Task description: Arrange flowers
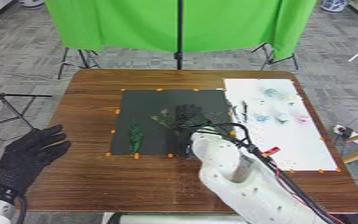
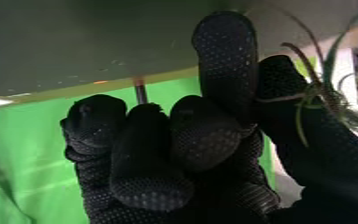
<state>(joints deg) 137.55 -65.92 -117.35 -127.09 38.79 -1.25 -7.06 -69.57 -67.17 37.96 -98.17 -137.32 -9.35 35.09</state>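
While stems [image 2: 305, 60] curve, the right hand [image 1: 190, 116] looks pebbled.

I'm in what looks like a robotics lab: green backdrop cloth [image 1: 127, 25] on stands [image 1: 179, 59], grey carpet tiles [image 1: 33, 57], a black tripod [image 1: 20, 95], orange tape marks [image 1: 137, 156] on the wooden table [image 1: 149, 185], cables [image 1: 266, 158] running along a white robot arm [image 1: 233, 182].

Lighting report: head view bright and even, wrist view uneven

In the head view, the white sheet [image 1: 304, 150] is the brightest area. The right hand [image 1: 190, 113] merges in tone with the dark mat [image 1: 147, 102]. The brown table [image 1: 78, 185] is moderately lit. In the right wrist view, the near grey surface [image 2: 78, 40] is dim; the green cloth [image 2: 33, 155] is brighter, leaving the black glove largely in silhouette, its speckled texture faintly lit.
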